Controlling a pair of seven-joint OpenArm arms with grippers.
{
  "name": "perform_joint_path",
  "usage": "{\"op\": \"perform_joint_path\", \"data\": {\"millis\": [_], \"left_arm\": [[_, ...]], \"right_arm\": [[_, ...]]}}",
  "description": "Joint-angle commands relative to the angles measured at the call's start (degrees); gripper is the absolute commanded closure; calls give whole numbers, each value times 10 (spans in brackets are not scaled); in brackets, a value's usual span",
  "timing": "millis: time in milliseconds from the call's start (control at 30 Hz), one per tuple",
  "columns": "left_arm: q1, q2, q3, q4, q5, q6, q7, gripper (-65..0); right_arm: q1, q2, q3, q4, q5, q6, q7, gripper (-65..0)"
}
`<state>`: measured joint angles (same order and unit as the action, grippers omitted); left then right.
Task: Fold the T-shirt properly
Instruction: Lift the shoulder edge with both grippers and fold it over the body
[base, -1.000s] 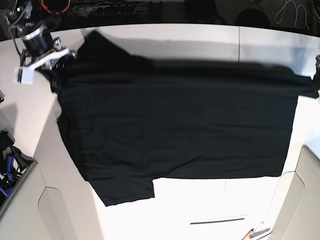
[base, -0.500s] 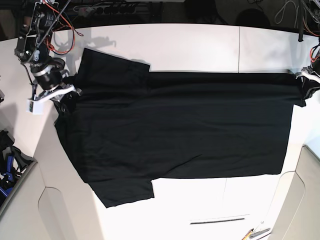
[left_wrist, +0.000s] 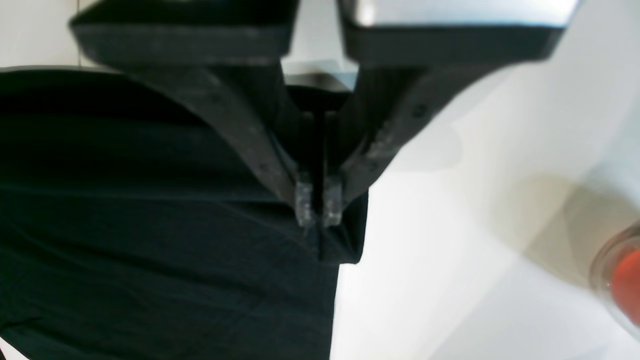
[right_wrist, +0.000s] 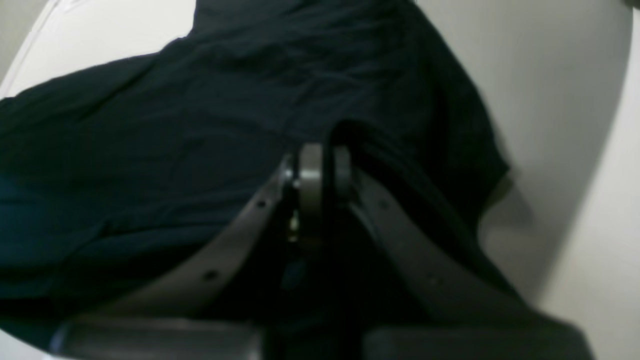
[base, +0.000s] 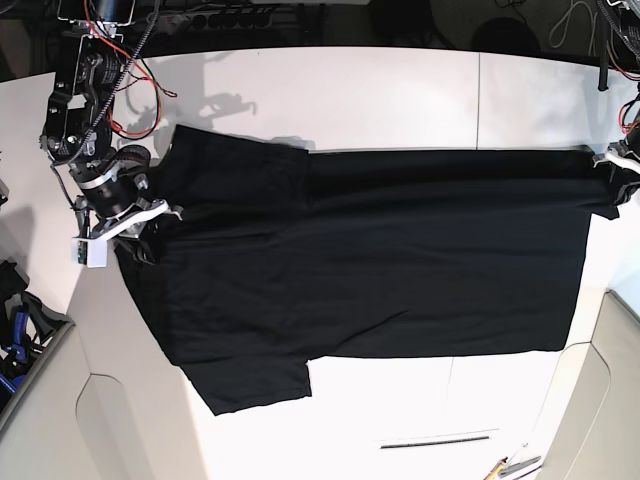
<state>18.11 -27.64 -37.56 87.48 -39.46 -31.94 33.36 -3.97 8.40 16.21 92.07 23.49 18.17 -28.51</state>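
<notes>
Across the white table (base: 400, 90) the T-shirt (base: 370, 260) lies spread flat, plain black side up, long axis running left-right in the base view. One sleeve points toward the table's far left corner, the other hangs toward the near edge. Hem end sits at the right edge of the table.

Right gripper (right_wrist: 320, 175): jaws pinched together on a raised fold of the black cloth. Wrist view shows fabric bunched up between the fingertips (right_wrist: 309, 172), rest of the shirt draping away behind. In the base view this arm (base: 100, 190) stands at the table's left edge, at the shirt's shoulder/collar end.

Left gripper (left_wrist: 318, 205): jaws nearly together, clamping a thin edge of the shirt right at its corner. Wrist view shows the fabric corner hanging just below the fingertips (left_wrist: 304, 202), white table beside it. In the base view only a bit of this gripper (base: 622, 160) shows at the right edge of the table, at the far hem corner.

Cloth between the two grips looks fairly taut along the far edge, few wrinkles. The near hem edge lies straight on the table.

A red-topped round thing (left_wrist: 622, 280) sits at the frame edge in the left wrist view, blurred, can't tell what it is. Pens or similar (base: 515, 465) lie near the table's near-right corner.
</notes>
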Motion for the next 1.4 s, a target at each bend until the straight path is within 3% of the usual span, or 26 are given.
{"op": "perform_joint_path", "data": {"millis": [0, 100, 133, 200, 233, 300, 433, 567, 633, 700, 733, 833, 933, 1067, 1133, 1367], "left_arm": [[-3, -14, -5, 8, -5, 2, -15, 0], [-3, -14, -5, 8, -5, 2, -14, 0], [-3, -14, -5, 8, -5, 2, -14, -68], [-3, -14, -5, 9, -5, 2, -15, -233], [-3, -15, -5, 9, -5, 2, -16, -281], [-3, -15, -5, 9, -5, 3, -25, -295], [-3, -14, -6, 11, -5, 0, -40, -294], [-3, -14, -6, 13, -5, -47, -36, -255], [-3, -14, -6, 13, -5, -59, -36, -187], [-3, -14, -6, 13, -5, -62, -36, -122], [-3, -14, -6, 13, -4, -62, -36, -90], [-3, -14, 7, 13, 13, -62, -36, 0], [-4, -14, 50, 10, 48, -52, -40, 0], [-12, -14, 121, -9, 125, 39, -64, 0], [-20, -14, 149, -35, 141, 65, -70, 0], [-18, -14, 186, -110, 140, 69, -64, 0]], "right_arm": [[7, 5, 1, 9, 2, 0, 19, 0], [7, 5, 1, 9, 3, 0, 18, 0], [7, 5, 1, 9, 3, 0, 17, -5], [7, 5, 1, 9, 3, 0, 17, -200], [7, 5, 1, 9, 3, 0, 17, -273], [8, 5, 2, 11, 3, 1, 18, -328], [13, 5, 6, 31, -7, 1, 14, -327], [14, 5, 8, 61, -19, 3, -19, -297], [14, 5, 8, 65, -20, 3, -45, -194], [14, 4, 8, 64, -33, 3, -66, -37], [14, 4, 8, 63, -42, 3, -76, 0], [14, 5, 8, 50, -66, 2, -77, 0], [14, 5, 8, 24, -68, 1, -73, 0], [14, 5, 8, -36, -77, 1, -67, 0], [14, 5, 8, -65, -82, 1, -64, 0], [1, 13, 8, -83, -80, 1, -100, 0]]}}
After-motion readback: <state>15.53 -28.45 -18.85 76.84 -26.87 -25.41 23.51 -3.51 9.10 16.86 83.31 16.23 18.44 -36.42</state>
